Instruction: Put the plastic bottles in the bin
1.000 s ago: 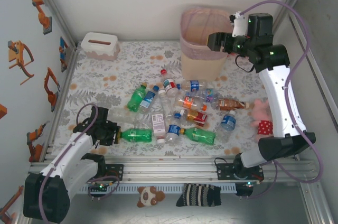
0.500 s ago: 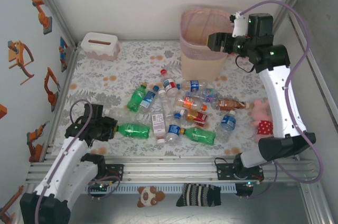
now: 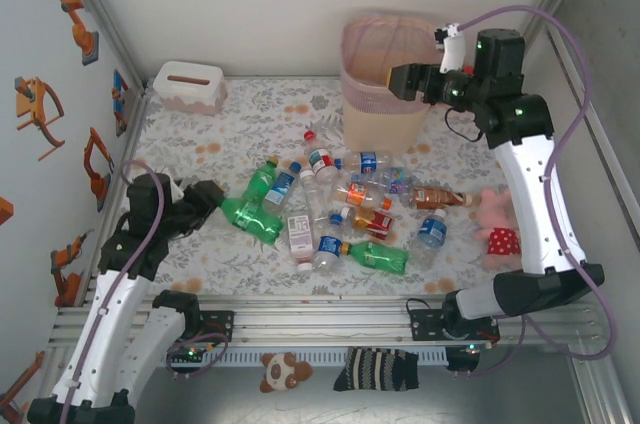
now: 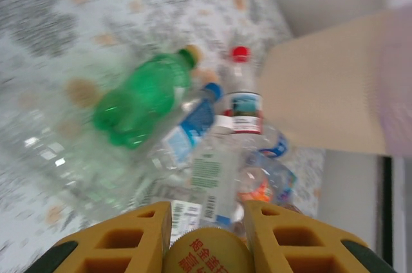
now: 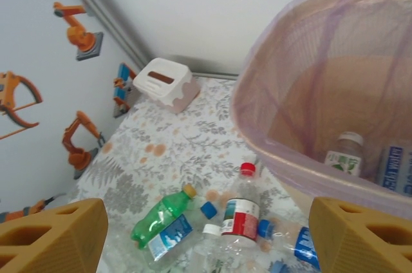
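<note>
I see my left gripper (image 3: 213, 202) shut on the yellow cap end of a green plastic bottle (image 3: 252, 220) at the desk's (image 3: 180, 159) left side, while my right gripper (image 3: 393, 79) hangs wide open and empty over the lattice-rimmed pink-beige bin (image 3: 375, 126).

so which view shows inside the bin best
Right wrist: it looks down into the bin, showing bottles lying inside. Top external shows its outer wall and rim; left wrist, a blurred beige side.

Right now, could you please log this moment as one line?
left gripper: shut on green plastic bottle | right gripper: open at rim of tall pink-beige plastic bin | other bottles: on floral table
</note>
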